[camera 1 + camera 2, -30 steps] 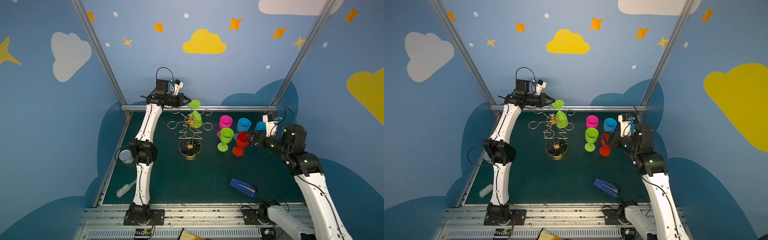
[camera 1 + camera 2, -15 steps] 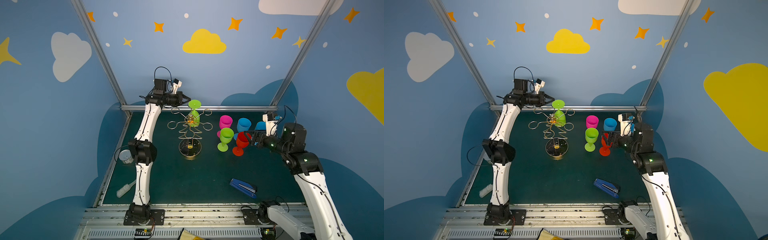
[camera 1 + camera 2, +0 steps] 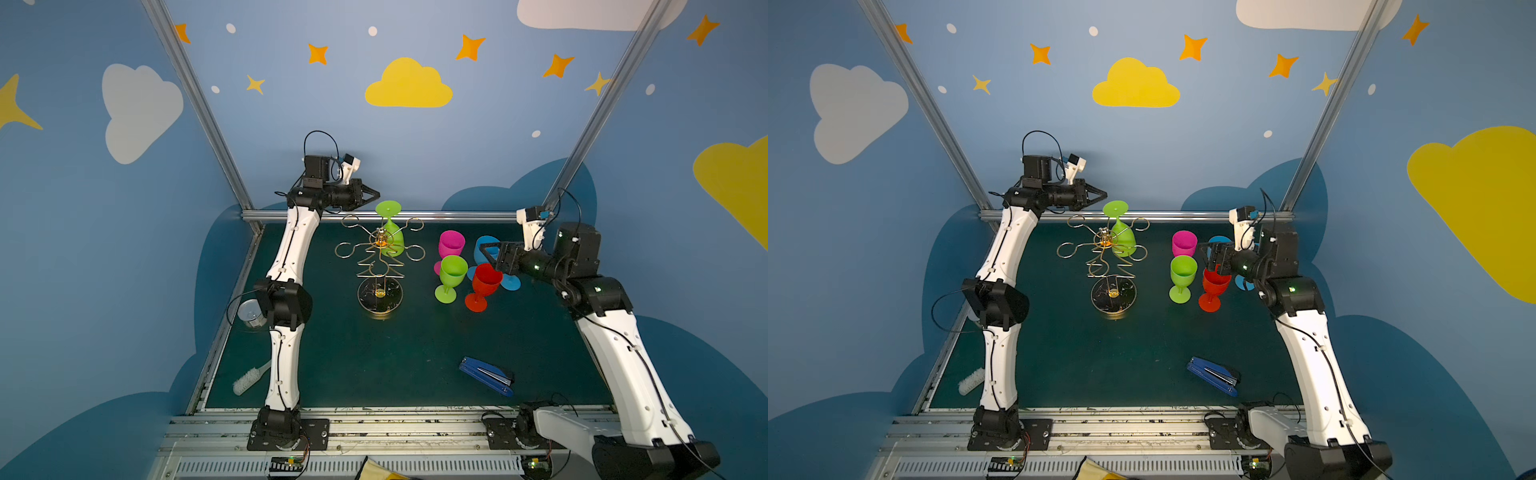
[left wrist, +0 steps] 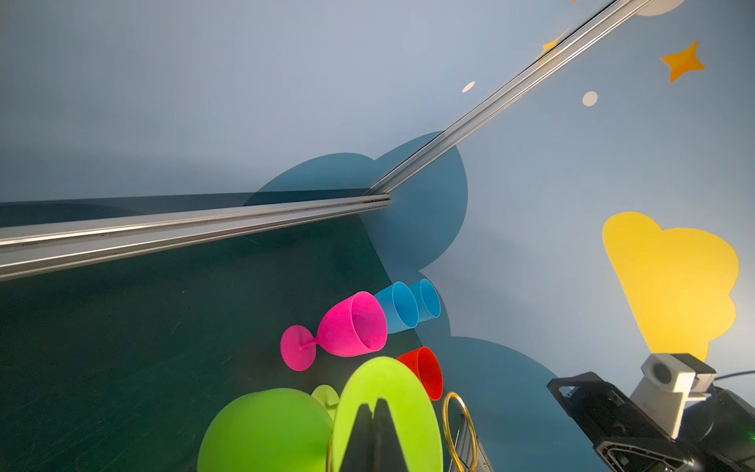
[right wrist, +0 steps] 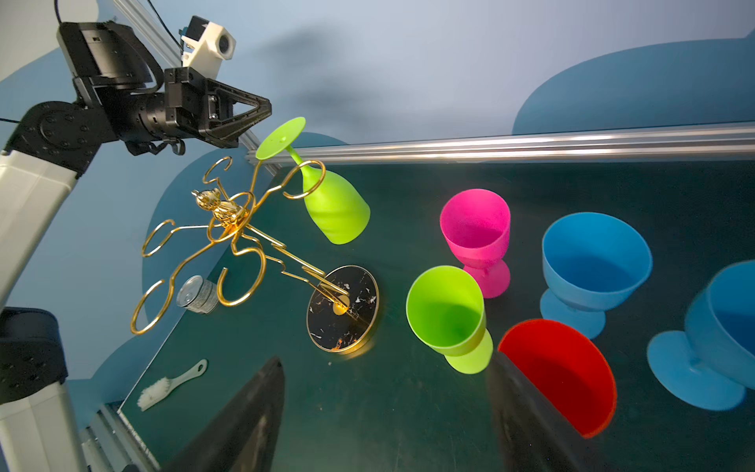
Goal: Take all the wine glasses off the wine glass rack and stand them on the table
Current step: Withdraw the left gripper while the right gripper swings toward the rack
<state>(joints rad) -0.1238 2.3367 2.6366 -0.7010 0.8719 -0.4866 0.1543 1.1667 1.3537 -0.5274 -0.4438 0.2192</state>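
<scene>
Green tabletop (image 3: 374, 365), blue cloud walls (image 3: 478, 137). Lime wine glass (image 5: 335, 208) hangs upside down on the wine glass rack (image 5: 343, 314), stem through 1 upper loop, foot caught above the wire, so it probably has to slide out sideways. Left gripper (image 5: 267, 110) is closed and empty, tips just beside that foot at rack-top height; contact unclear, likely set to nudge. Left arm stands tall, wrist level. Right of the rack stand 5 upright glasses (image 3: 451, 245). High above them the right gripper (image 5: 386, 361) gapes wide and empty, arm raised, pointing at the rack.
</scene>
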